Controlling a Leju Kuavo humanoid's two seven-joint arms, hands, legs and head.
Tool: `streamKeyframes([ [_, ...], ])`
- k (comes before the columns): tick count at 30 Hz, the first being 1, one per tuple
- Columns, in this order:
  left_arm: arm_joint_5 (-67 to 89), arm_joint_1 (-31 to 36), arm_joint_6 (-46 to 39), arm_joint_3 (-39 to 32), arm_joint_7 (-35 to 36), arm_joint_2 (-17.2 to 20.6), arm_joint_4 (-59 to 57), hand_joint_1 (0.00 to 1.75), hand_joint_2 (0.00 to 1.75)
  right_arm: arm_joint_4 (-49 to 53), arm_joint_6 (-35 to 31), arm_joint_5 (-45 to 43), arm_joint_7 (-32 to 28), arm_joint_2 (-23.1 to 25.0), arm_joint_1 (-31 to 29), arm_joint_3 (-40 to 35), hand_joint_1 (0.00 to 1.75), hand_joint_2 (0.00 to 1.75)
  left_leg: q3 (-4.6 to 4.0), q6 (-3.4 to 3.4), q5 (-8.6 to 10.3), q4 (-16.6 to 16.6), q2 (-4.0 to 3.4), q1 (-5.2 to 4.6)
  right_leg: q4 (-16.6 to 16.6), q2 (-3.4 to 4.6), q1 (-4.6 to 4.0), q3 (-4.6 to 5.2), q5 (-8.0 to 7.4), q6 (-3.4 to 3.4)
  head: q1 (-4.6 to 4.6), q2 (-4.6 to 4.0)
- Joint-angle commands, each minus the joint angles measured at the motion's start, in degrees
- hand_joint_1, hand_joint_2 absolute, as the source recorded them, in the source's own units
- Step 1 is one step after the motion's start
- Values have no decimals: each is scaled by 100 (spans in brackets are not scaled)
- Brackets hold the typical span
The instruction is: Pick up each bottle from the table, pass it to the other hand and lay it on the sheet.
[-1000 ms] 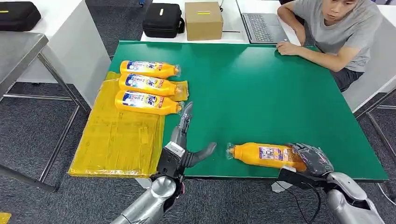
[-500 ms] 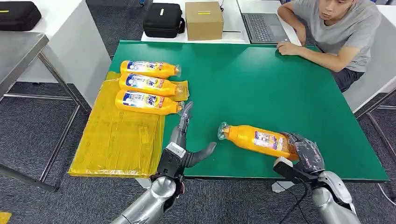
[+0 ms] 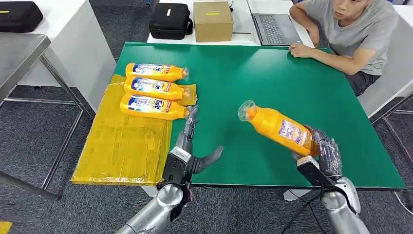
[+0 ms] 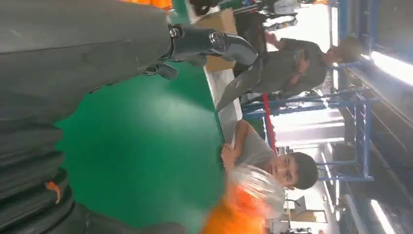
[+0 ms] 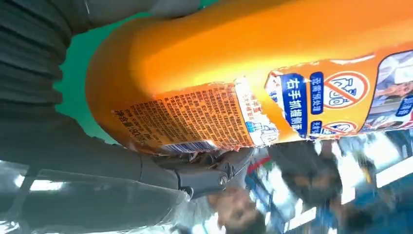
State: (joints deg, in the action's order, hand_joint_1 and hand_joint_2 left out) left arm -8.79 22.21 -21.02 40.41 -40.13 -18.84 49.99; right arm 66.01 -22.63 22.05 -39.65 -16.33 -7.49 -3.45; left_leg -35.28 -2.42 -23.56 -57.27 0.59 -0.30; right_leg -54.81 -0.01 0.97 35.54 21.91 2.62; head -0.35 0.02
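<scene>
Green table (image 3: 272,87) fills the working area, with a yellow sheet (image 3: 122,141) draped over its left edge and a person (image 3: 350,34) seated at the far right corner beside a laptop (image 3: 275,27).

Done: three bottles lie on their sides at the far end of the sheet, side by side, caps toward the table centre: far bottle (image 3: 155,71), middle bottle (image 3: 155,87), near bottle (image 3: 153,107). The middle bottle's cap end rests on a flap of the sheet lying on the green.

In hand: a fourth bottle (image 3: 278,127) is off the table, well to the right of the sheet, tilted with its cap end up and toward the sheet. The right hand (image 3: 325,153) grips its base; the right wrist view confirms fingers wrapped round the bottle body (image 5: 253,73).

The left hand (image 3: 192,146) stands at the sheet's right edge, just near of the near bottle, fingers apart, thumb out toward the bottle, holding nothing.

Judgement: the pick-up of the fourth bottle is complete; the pass to the left hand and the lay-down on the sheet remain. The near half of the sheet is bare, so room is available.
</scene>
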Motion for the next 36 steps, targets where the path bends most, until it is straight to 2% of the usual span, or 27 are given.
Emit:
streamKeyframes([
  [1, -656, 98, -329, 234, 13, -94, -371, 0, 175, 668, -951, -741, -35, 694, 39, -1085, 175, 175, 37, 15, -21, 2, -33, 7, 4, 29, -7, -29, 11, -13, 2, 0],
  [3, -630, 20, -421, 107, 13, -58, -281, 0, 175, 572, -1047, -857, -35, 802, -29, -1430, 175, 175, 23, 13, -15, 5, -38, 9, 7, 33, -9, -15, 2, -11, 2, 0],
  [6, -644, -44, -358, 47, 13, 16, -229, 0, 175, 581, -1532, -881, -35, 900, -43, -1963, 175, 175, 50, 23, -24, 10, -53, 10, 7, 43, -10, -32, 9, -19, 2, 0],
  [7, -678, -49, -327, 42, 13, 27, -244, 0, 175, 721, -1737, -1111, -35, 990, 0, -2126, 175, 175, 35, 19, -18, 7, -41, 10, 5, 33, -11, -21, 6, -16, 0, 0],
  [14, -567, -154, -402, 179, 13, 140, 211, 0, 175, 776, -1737, -1091, -35, 1542, 227, -2020, 175, 175, 35, 20, -18, 5, -30, 12, -1, 24, -11, -23, 15, -15, 0, 0],
  [24, -638, 109, -436, 356, 13, 44, 196, 0, 175, 548, -1737, -1327, -35, 1721, 181, -2275, 175, 175, 14, 15, -6, 4, -15, 9, -1, 12, -7, -7, 7, -11, 2, 0],
  [28, -759, 299, -472, 438, 99, -116, -45, 0, 175, 599, -1737, -1207, -35, 1791, 231, -2096, 175, 175, 19, 17, -8, 4, -11, 8, -2, 7, -7, -12, 11, -13, 2, 0],
  [36, -1094, 465, -384, 686, 98, -116, -301, 0, 175, 736, -1737, -1162, -35, 1853, 314, -1907, 175, 175, 30, 18, -13, 2, -8, 8, -3, 3, -7, -22, 17, -14, 2, 0],
])
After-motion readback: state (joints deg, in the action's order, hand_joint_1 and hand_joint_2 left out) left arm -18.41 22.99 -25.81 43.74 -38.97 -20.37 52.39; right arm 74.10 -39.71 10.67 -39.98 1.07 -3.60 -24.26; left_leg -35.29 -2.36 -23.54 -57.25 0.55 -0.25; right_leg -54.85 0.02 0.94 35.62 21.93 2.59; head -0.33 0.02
